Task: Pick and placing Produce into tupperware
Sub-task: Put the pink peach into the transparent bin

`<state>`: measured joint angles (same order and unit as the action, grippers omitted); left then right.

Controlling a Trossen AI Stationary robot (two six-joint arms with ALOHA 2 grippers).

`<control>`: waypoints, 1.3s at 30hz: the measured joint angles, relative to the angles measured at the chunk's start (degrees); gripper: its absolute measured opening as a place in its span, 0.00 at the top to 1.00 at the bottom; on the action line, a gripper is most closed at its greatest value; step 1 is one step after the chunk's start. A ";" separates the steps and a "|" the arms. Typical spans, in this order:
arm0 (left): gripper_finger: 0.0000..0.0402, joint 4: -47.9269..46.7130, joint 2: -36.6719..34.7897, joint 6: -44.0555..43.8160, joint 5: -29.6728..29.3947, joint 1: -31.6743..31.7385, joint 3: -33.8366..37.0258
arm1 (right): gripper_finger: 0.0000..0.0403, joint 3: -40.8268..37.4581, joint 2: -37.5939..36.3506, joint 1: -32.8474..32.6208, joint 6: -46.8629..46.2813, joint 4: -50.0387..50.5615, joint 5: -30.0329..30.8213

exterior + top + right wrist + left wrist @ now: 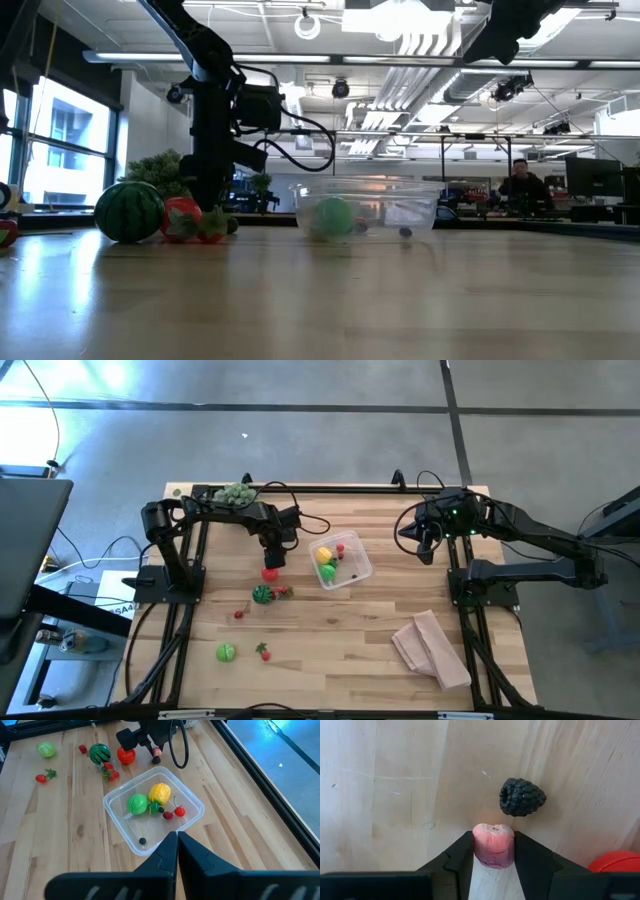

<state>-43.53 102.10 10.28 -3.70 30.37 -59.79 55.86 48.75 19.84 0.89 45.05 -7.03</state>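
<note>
— What is the left gripper (493,851) holding?

— A small pink fruit (493,845), rounded, with a pale blush top, clamped between the two dark fingers (461,862). From the right wrist view the same pink piece (156,752) hangs at the end of the left arm, above the table (350,640) and just beyond the tupperware (341,561).

— And that dark thing next to it?

— A blackberry (521,797), bumpy and nearly black, lying on the wood just beside the pink fruit. A red tomato (271,572) sits close by too.

— What does the tupperware look like?

— Clear plastic, squarish with rounded corners, shallow. It stands near the middle of the table, between the two arms. Inside are a yellow bumpy fruit (160,793), a green round one (137,803), a pair of red cherries (174,812) and a tiny dark berry (142,840).

— The rest of the produce?

— Spread toward the left arm's side: a small striped watermelon (262,594) with red strawberries (284,592) touching it, a light green ball (227,652), and a few small red pieces apart from them.

— The right gripper (176,840)?

— Fingers pressed together, holding nothing, raised above the table on the tupperware's other side.
</note>
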 joint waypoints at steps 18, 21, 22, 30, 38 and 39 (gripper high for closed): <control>0.71 -2.03 -0.51 -0.25 2.67 -0.02 -1.89 | 0.99 0.00 0.00 0.00 0.00 0.00 0.01; 0.71 -2.00 -2.39 -0.24 2.73 -0.04 -2.73 | 0.99 0.00 0.01 -0.01 0.00 -0.01 0.00; 0.71 -2.13 -3.25 -0.23 2.79 -0.04 -2.97 | 0.99 0.00 -0.01 0.02 0.00 0.01 0.01; 0.71 3.90 -13.20 -0.21 6.71 -0.05 -3.19 | 0.99 0.00 -0.02 0.02 0.00 0.01 0.02; 0.71 22.88 -17.68 1.33 23.27 -0.11 -3.26 | 0.99 0.00 -0.01 0.01 0.00 0.01 0.01; 0.71 24.60 -17.68 1.36 24.96 -0.11 -3.26 | 0.99 0.00 -0.02 0.01 0.00 0.01 0.02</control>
<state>-18.93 84.42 11.64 21.26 30.26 -63.05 55.86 48.73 19.85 0.89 45.06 -7.01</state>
